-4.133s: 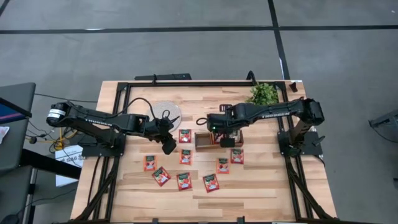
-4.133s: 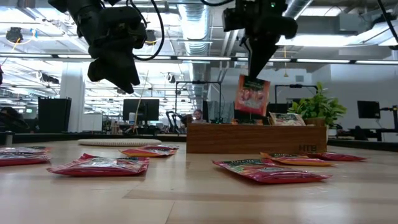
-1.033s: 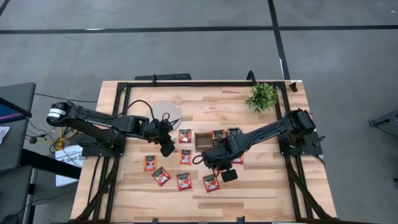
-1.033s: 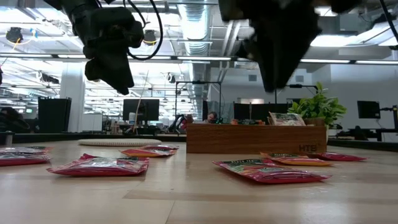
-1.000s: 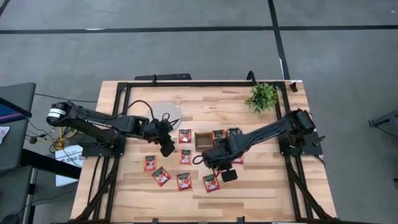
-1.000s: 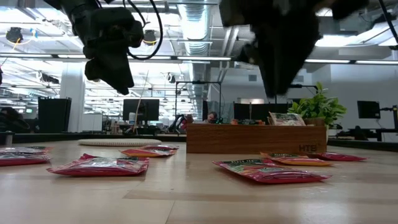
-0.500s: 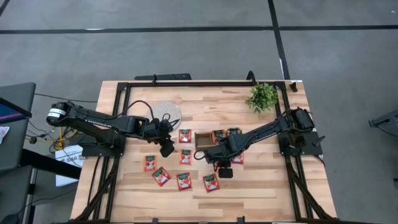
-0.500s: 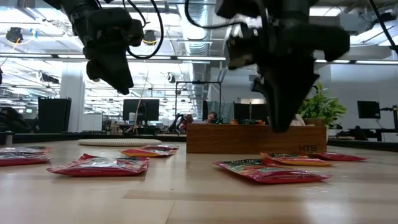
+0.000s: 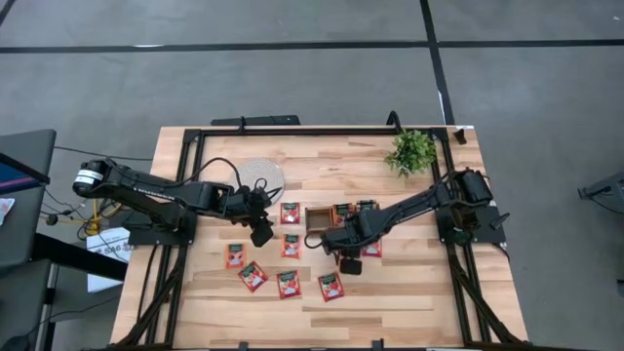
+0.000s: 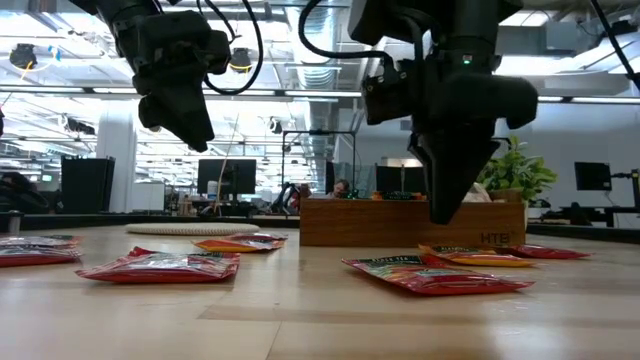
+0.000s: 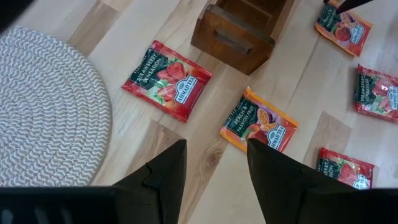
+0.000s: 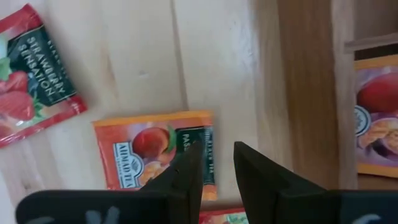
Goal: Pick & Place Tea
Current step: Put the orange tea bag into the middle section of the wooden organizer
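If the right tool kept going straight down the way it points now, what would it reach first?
Most likely the orange peach sachet lying flat beside the wooden tray. The right tool points down with that sachet's edge between its fingertips. How much height is left is hard to judge.

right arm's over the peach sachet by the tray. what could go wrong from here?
1. The right hand hovers over the peach sachet with fingers only narrowly apart; on a flat packet they may slide it instead of gripping.
2. That sachet lies close beside the wooden tray; a finger coming down could clip its wall.
The left hand waits open near the woven mat.
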{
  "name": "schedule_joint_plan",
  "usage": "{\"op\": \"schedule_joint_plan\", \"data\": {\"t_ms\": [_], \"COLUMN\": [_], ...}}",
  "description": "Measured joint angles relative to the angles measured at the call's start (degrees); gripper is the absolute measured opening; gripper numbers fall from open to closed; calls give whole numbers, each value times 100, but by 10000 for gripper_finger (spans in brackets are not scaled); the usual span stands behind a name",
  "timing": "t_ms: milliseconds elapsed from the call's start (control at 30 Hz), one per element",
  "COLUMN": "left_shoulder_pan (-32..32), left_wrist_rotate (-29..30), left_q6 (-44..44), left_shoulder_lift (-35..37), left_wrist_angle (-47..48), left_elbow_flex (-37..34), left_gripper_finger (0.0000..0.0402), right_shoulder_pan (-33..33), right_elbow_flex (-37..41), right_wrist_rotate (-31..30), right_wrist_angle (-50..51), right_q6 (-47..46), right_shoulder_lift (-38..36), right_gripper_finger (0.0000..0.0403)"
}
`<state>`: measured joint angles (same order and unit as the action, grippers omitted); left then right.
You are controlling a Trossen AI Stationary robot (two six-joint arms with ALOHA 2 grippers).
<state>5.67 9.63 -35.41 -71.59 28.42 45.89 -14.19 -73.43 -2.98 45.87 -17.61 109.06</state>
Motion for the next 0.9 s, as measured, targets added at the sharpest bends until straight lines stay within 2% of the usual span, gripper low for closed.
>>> {"op": "schedule_joint_plan", "data": {"t_ms": [667, 900], "left_shoulder_pan": [0, 0], "left_wrist_rotate": [-9, -9], "left_q6": [-1, -4], "left_shoulder_lift": [4, 4], "left_wrist_angle": [17, 10], "left_elbow_flex": [0, 0], "left_gripper_finger": [161, 161], "right_shoulder_pan": [-92, -86], "right_elbow_flex": [-26, -17], "right_wrist_rotate": [353, 396], "right_wrist_angle": [-227, -276], "right_q6": [-50, -48], "right_shoulder_lift": [606, 586], "right_gripper_finger": [81, 50]}}
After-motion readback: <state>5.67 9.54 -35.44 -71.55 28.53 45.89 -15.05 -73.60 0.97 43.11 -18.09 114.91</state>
